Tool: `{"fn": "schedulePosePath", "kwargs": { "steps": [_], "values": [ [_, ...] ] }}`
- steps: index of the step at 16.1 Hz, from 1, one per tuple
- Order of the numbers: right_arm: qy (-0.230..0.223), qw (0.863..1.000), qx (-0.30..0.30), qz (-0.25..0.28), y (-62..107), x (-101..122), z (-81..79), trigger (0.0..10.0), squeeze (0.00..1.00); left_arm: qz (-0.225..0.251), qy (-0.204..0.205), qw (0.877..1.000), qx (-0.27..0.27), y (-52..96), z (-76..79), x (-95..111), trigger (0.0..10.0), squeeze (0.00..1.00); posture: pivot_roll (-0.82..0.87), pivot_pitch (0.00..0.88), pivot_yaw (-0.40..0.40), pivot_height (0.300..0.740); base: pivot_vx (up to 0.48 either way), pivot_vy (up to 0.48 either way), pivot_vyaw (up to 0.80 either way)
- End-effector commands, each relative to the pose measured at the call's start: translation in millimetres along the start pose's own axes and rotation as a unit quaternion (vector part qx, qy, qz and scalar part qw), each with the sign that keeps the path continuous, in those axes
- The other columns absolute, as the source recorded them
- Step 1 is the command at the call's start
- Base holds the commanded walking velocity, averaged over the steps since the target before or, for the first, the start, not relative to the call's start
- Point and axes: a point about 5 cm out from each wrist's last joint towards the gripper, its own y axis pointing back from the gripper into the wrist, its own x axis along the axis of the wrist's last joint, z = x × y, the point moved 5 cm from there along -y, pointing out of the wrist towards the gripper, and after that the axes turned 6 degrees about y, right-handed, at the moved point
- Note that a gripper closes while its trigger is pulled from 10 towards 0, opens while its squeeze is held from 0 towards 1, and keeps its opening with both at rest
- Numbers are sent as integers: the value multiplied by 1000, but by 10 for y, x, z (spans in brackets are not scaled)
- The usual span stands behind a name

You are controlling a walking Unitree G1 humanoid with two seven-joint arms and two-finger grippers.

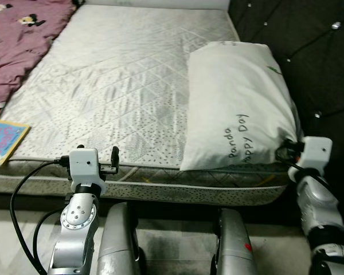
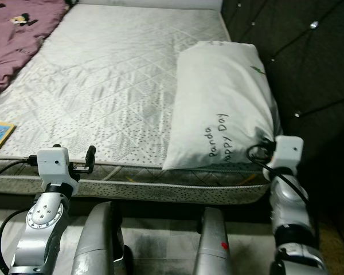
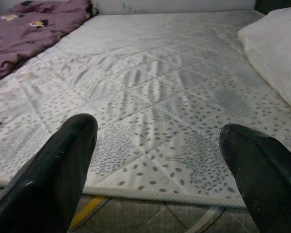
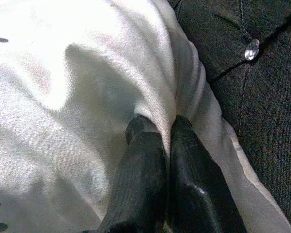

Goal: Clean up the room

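At the right side of the head frame, my right hand is clenched on a fold of the white pillow, pinching the fabric between its two fingers at the pillow's lower right corner, right next to the dark tufted headboard. From the wrist camera I can see the fingers pressed together with a ridge of pillowcase caught between them, and a shiny button of the headboard just beside the cloth. That pillow lies lengthwise along the right edge of the bare quilted mattress, its printed lettering facing me and its near end reaching the mattress edge. At lower left of the frame, my left hand is released, fingers spread wide apart, hovering at the near edge of the mattress and touching nothing. Up in the upper left corner I see a purple blanket with small printed figures bunched over that side of the bed, and below it, at the left edge, a colourful flat book lies on the mattress near its front edge.
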Motion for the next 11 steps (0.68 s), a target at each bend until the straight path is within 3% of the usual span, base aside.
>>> {"fn": "schedulePosePath", "kwargs": {
  "steps": [1,4,5,6,10,11],
  "values": [
    [15,999,25,14,-70,119,-170,10000,0,-3,-2,1000,-6,-7,34,-11,10000,0,-25,26,24,549,0,0,0],
    [10,999,34,36,-245,386,-317,10000,0,-3,-1,1000,-2,-5,41,-16,10000,0,-14,24,16,549,0,0,0],
    [-12,999,30,44,-414,634,-260,10000,0,-2,-2,1000,5,-4,2,-5,10000,0,-6,26,12,549,0,0,0],
    [-18,999,25,45,-455,701,-214,10000,0,-2,-3,1000,6,-4,-6,-5,10000,0,-4,26,10,549,0,0,0],
    [-3,997,-49,59,-615,1215,360,10000,0,-2,-2,1000,13,1,-20,-11,10000,0,-3,25,0,549,0,0,0],
    [-4,997,-57,61,-615,1250,412,10000,0,-1,-1,1000,13,2,-13,-9,10000,0,-3,25,0,549,0,0,0]
  ]
}}
